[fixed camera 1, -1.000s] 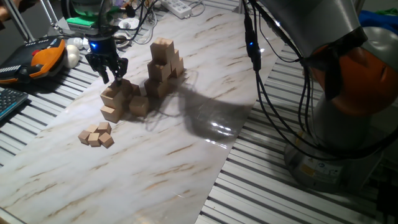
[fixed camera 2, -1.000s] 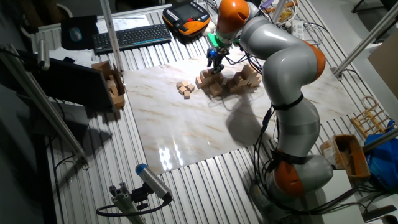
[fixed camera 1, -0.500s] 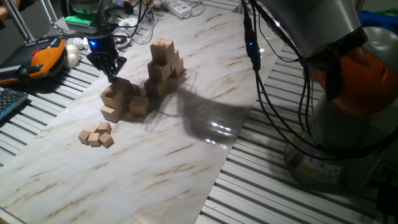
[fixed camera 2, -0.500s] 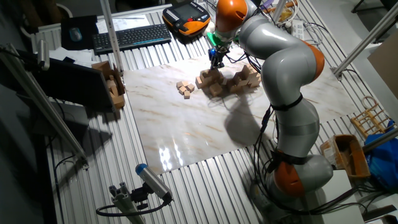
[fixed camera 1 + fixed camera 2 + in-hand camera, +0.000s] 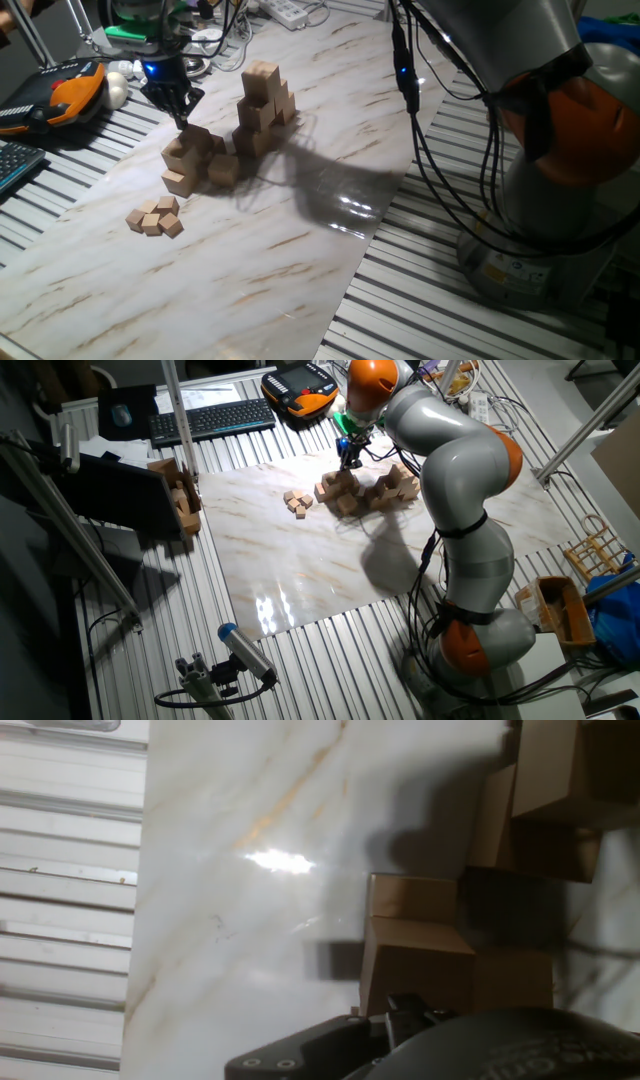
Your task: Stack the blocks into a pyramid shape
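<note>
Blocks point(image 5: 262, 105) in two clusters, five small cubes point(image 5: 156, 217) apart, end effector point(image 5: 181, 120) closed.

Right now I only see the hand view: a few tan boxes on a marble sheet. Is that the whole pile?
Observer: No. One fixed view shows a taller stack right beside the low pile you are looking at.
Operator: And where is the pincer?
Observer: The pincer hangs just above the low pile, fingers pressed together, with nothing visible between them.
Operator: Anything else lying around?
Observer: A cluster of much smaller cubes lies apart from both piles, nearer that camera.
</note>
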Controlling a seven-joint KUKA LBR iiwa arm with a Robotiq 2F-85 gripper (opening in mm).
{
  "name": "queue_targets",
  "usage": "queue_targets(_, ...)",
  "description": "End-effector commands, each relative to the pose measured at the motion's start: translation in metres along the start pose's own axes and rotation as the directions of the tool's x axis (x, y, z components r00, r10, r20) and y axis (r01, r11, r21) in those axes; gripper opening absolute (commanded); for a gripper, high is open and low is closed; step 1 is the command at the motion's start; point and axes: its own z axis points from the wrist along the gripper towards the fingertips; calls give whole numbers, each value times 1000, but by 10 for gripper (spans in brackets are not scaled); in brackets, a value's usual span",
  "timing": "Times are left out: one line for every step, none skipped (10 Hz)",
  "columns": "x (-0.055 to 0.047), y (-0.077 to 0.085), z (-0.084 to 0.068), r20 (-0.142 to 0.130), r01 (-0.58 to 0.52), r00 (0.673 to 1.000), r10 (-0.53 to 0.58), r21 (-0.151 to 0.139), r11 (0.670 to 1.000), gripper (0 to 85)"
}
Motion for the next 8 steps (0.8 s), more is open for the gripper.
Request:
queue_targets(0,0,0,6,7,1000,-7,-3,1000,0)
queue_targets(1,0,0,12,11,1000,-11,-7,1000,0)
queue_targets(1,0,0,13,14,1000,-14,-7,1000,0)
queue_targets(1,0,0,10,14,1000,-14,-7,1000,0)
queue_targets(0,0,1,8,17,1000,-17,-6,1000,0)
queue_targets(-1,0,2,7,20,1000,-20,-6,1000,0)
queue_targets(-1,0,2,7,20,1000,-20,-6,1000,0)
queue_targets(-1,0,2,0,17,1000,-17,-5,1000,0)
